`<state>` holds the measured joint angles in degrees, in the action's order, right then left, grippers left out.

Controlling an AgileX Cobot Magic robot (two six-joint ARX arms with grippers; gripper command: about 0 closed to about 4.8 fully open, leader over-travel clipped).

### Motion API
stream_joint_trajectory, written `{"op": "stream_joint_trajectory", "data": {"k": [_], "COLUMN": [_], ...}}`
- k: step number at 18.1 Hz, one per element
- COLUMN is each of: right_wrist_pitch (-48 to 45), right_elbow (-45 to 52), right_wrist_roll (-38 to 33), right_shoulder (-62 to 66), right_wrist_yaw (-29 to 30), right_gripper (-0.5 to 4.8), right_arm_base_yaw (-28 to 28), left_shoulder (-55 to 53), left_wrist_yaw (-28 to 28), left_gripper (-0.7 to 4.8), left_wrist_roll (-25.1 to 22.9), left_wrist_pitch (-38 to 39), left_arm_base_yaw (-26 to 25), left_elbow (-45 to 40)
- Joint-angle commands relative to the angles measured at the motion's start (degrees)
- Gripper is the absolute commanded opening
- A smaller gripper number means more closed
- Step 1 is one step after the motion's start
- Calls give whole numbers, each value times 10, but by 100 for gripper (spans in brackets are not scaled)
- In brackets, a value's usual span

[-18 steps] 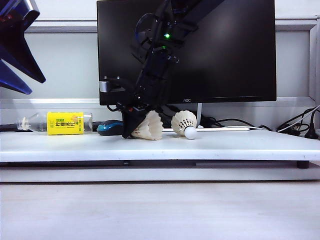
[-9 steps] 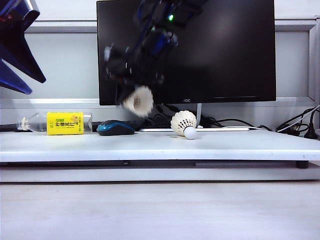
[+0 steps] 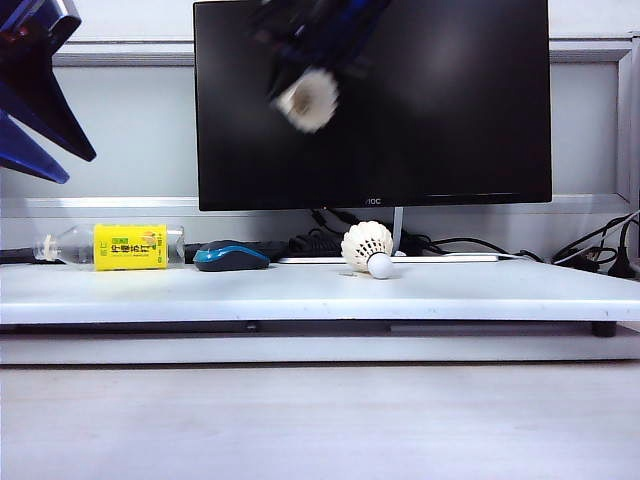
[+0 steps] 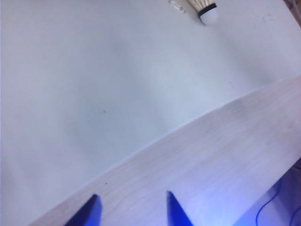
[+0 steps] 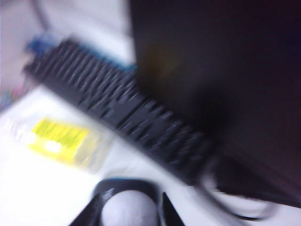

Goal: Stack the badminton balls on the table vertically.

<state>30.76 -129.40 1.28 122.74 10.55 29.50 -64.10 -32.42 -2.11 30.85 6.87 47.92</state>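
Exterior view: the right gripper (image 3: 305, 85), motion-blurred high in front of the black flat-screen monitor (image 3: 450, 100), carries 1 white feather shuttlecock (image 3: 308, 99) well above the long white desk board (image 3: 480, 290). Its jaws are part closed around the cork tip, and the right wrist view shows the same shuttlecock's round white cork tip (image 5: 129, 212) between the 2 dark fingers (image 5: 89, 212). The second white feather shuttlecock (image 3: 368, 248) lies tilted on the board below the monitor, cork tip toward the camera; the left wrist view catches its tip and dark band (image 4: 207, 10) at the frame's edge. The left gripper (image 3: 40, 90) hangs at the far left, its blue fingertips (image 4: 89, 214) apart with nothing between them. A clear bottle with a yellow label (image 3: 120, 246) and a blue computer mouse (image 3: 230, 256) lie on the board, well apart from the resting shuttlecock. Risks, as judged: the light grip may slip during fast travel; and because the resting shuttlecock lies tilted, not upright, nesting the carried 1 may simply roll it away.
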Motion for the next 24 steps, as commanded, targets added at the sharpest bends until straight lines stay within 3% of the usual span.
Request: {"op": "stream_joint_trajectory", "data": {"k": [1, 6, 12, 14, 19, 24], "right_wrist_pitch": [-5, 51, 66, 69, 123, 166], "right_elbow": [-2, -1, 149, 170, 185, 235], "right_wrist_roll": [-20, -18, -8, -6, 12, 20], "right_shoulder": [-40, -73, -73, -73, -72, -72], "right_wrist_yaw": [0, 31, 150, 148, 48, 30], "right_gripper": [173, 172, 171, 171, 171, 171], "right_arm_base_yaw": [-22, -51, -49, -49, -50, -50], "left_shoulder": [1, 2, -2, -3, -8, -9], "left_wrist_yaw": [2, 3, 1, 0, 0, 1], "left_gripper": [188, 187, 187, 187, 187, 187], "left_wrist_roll": [2, 6, 12, 13, 13, 13], "left_wrist_pitch": [-9, -14, -62, -83, -87, -87], "left_arm_base_yaw": [0, 0, 0, 0, 0, 0], "left_elbow": [0, 0, -1, -1, -1, -1]}}
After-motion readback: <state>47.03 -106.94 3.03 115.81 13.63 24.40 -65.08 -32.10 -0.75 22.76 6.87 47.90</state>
